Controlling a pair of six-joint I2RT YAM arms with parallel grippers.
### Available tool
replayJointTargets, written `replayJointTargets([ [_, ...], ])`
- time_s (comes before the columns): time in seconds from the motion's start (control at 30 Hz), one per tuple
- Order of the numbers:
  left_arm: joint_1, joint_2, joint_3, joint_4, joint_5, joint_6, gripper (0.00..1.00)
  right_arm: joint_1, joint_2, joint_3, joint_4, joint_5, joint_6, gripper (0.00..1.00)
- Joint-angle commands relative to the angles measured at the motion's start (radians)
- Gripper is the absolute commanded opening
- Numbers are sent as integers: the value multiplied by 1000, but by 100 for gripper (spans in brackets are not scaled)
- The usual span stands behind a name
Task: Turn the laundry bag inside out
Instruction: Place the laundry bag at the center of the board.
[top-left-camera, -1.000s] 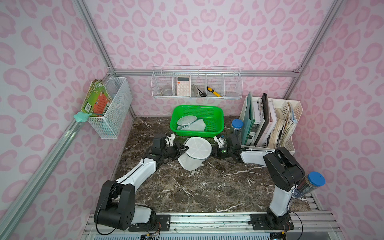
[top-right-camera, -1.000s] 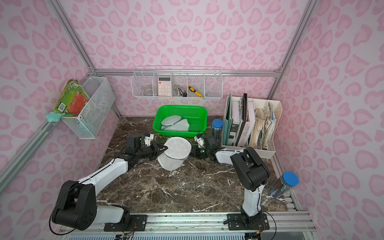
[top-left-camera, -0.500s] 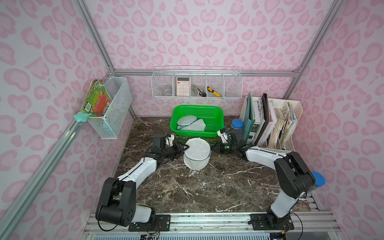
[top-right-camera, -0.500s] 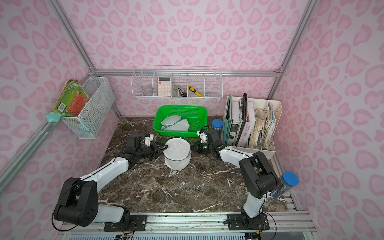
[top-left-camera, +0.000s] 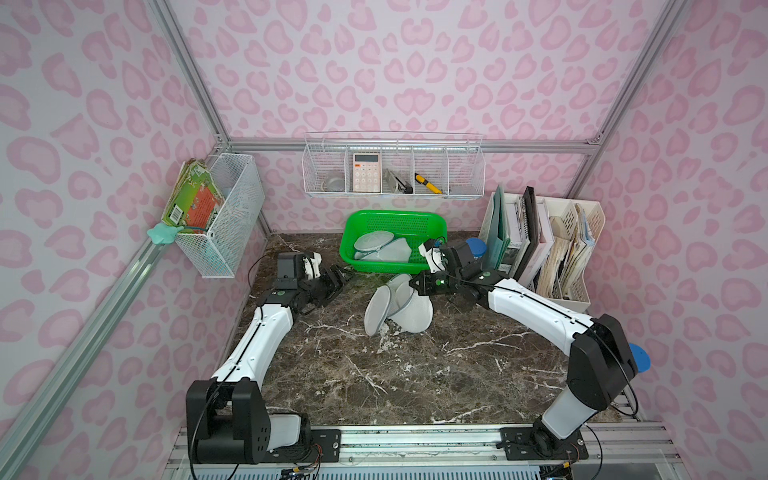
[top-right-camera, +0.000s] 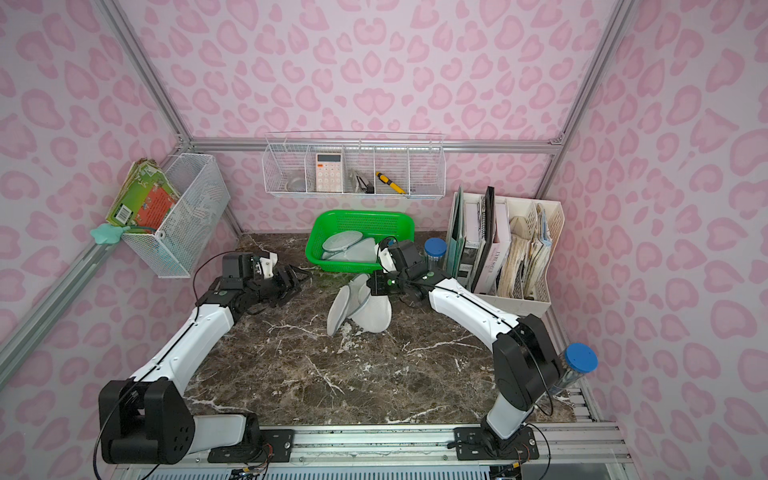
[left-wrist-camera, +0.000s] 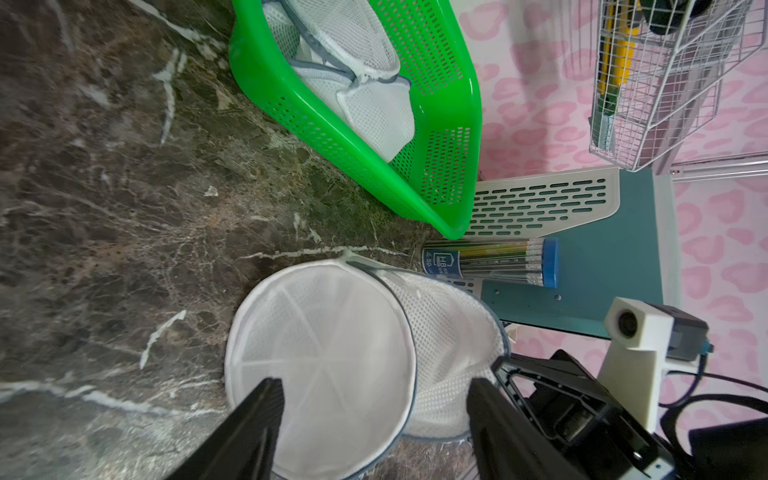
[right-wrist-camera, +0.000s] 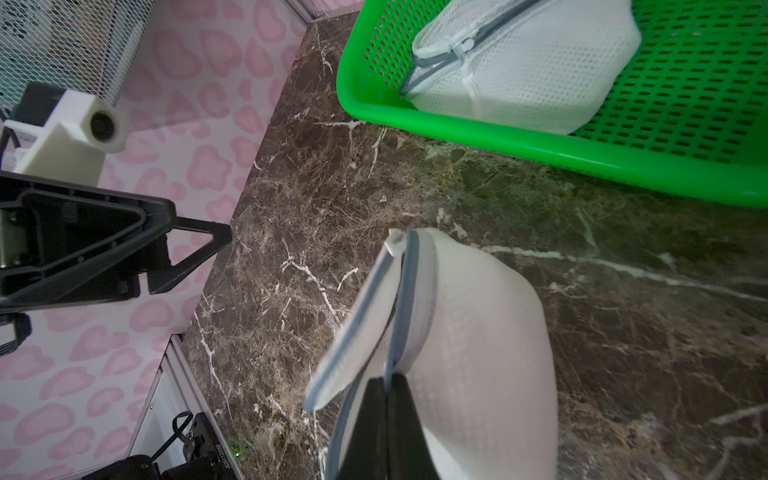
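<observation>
Presently: laundry bag (top-left-camera: 398, 309) — white mesh, propped on the marble table (top-left-camera: 374, 374) before the green basket (top-left-camera: 353, 253). Right gripper (right-wrist-camera: 386, 384) pinched on its grey rim, likely anchoring it; left gripper (left-wrist-camera: 374, 386) spread, clear of it.

Both top views high out front over the whole table (top-left-camera: 374, 374); wrist cams close, sharing the laundry bag (left-wrist-camera: 320, 365).
</observation>
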Motion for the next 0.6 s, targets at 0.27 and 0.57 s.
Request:
replayJointTargets([
  [0.27,-59,-4,-27,-9,130,-30,65,14,48,-6,3,33,23,7],
  [0.57,-245,113,39,7,81,-51,58,-76,-65,-178,126,-16,71,44],
])
